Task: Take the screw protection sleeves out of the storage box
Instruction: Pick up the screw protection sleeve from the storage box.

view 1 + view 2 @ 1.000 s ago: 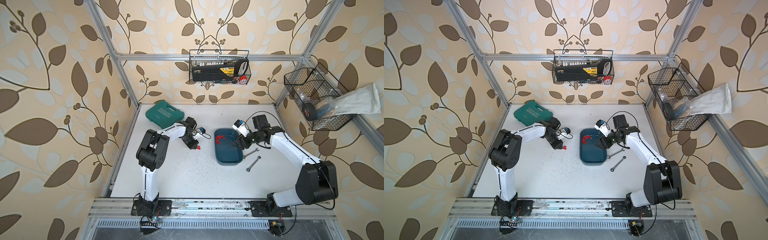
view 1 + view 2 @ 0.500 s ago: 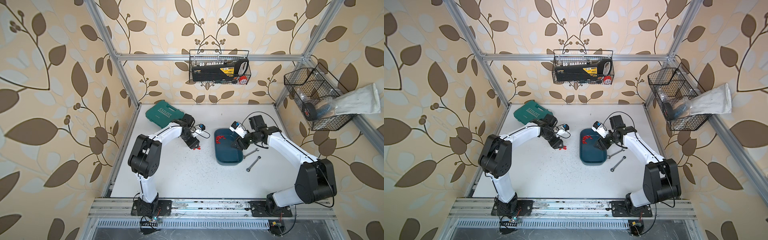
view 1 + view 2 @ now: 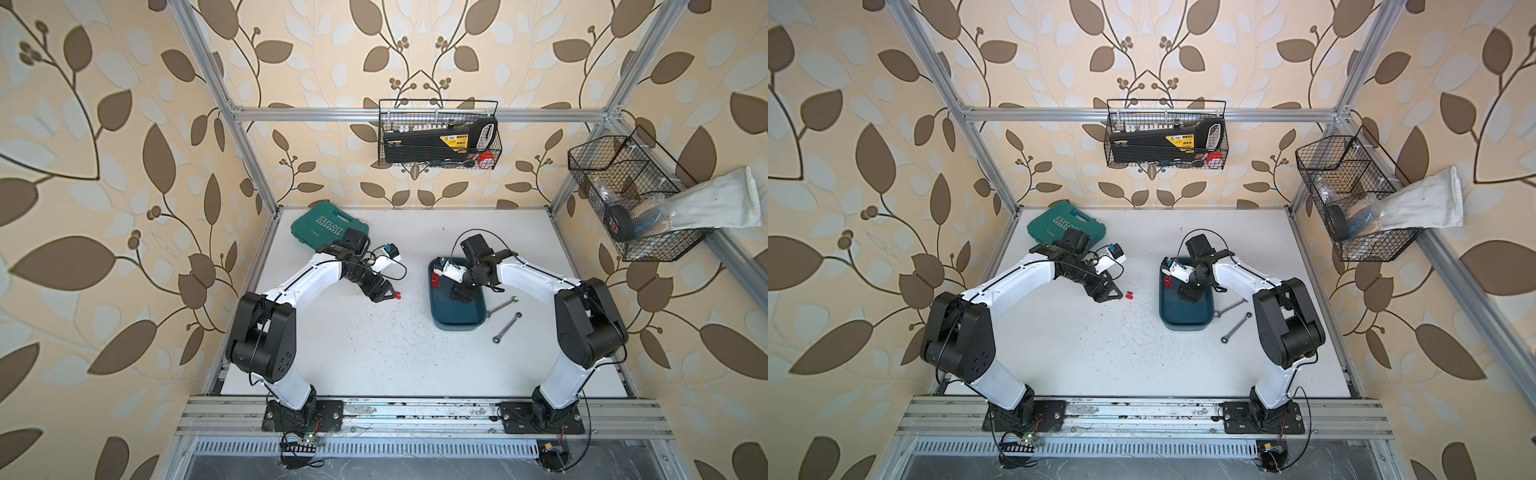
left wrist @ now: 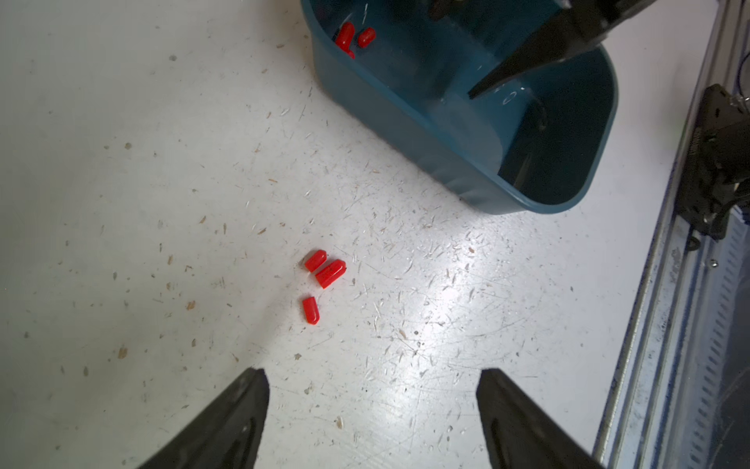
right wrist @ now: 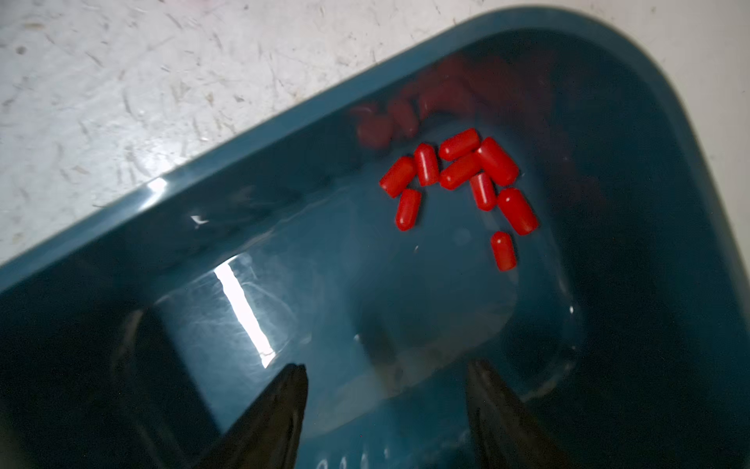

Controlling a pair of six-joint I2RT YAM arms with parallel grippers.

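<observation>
L gripper (image 4: pixel 371 371) hangs low over the table (image 4: pixel 121 162), jaws wide, nothing btw them. Three screw protection sleeves (image 4: pixel 330 273) lie loose on the table just ahead of its tips, outside the storage box (image 4: pixel 406 117). R gripper (image 5: pixel 387 365) is down inside the box, jaws partly apart & empty, tips near the floor. Approx nine more sleeves are bunched at one end of the box near the wall, most touching. One lone sleeve (image 5: pixel 503 251) sits just apart from the bunch. By the look of them: tiny, v. light, stiff smooth plastic w/ rounded ends, so likely to roll or squirt out of a pinch, esp. on the glossy box floor. Best hold is prob. across the short waist, tips flanking one sleeve. The loner looks the easiest pick, w/ no neighbours to knock.
</observation>
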